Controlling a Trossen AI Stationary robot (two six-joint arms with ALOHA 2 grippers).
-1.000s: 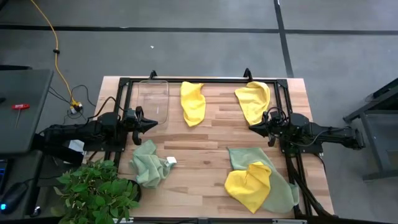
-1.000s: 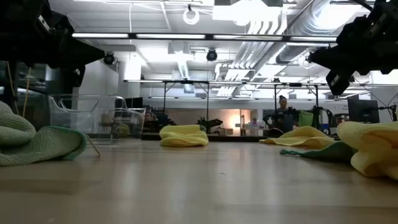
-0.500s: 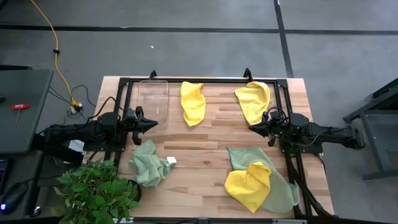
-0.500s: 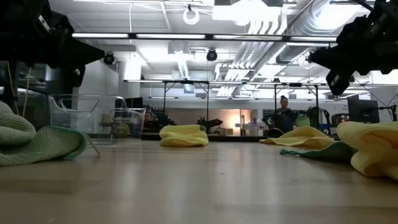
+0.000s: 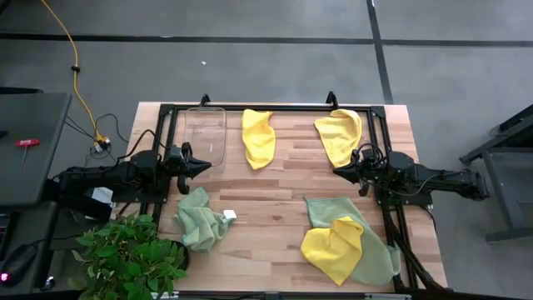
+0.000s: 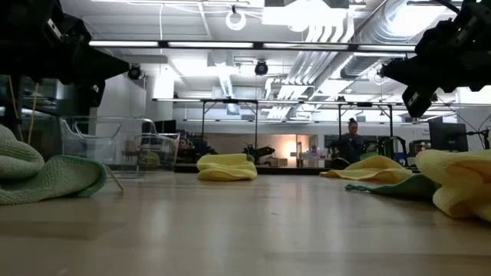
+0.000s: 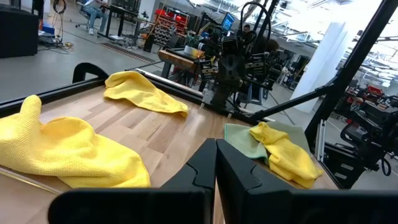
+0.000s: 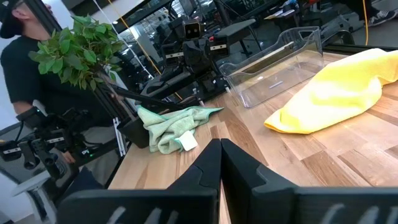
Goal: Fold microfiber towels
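Five crumpled microfiber towels (image 5: pixel 258 137) lie on the tabletop (image 5: pixel 275 196) between the left claw (image 5: pixel 205 166) and right claw (image 5: pixel 338 171), both pressed together, empty.

Much of the larger green towel (image 5: pixel 371 250) lay hidden under the crumpled yellow towel (image 5: pixel 333 243) heaped on it, so its full outline could not be made out. In the low view, the other green towel (image 6: pixel 42 175) ran off the picture's edge, and so did that yellow towel (image 6: pixel 460 180) on the opposite side. Both arms were cut off at the top there. The person (image 8: pixel 28 74) beyond the plant (image 8: pixel 78 46) was only partly in the picture.
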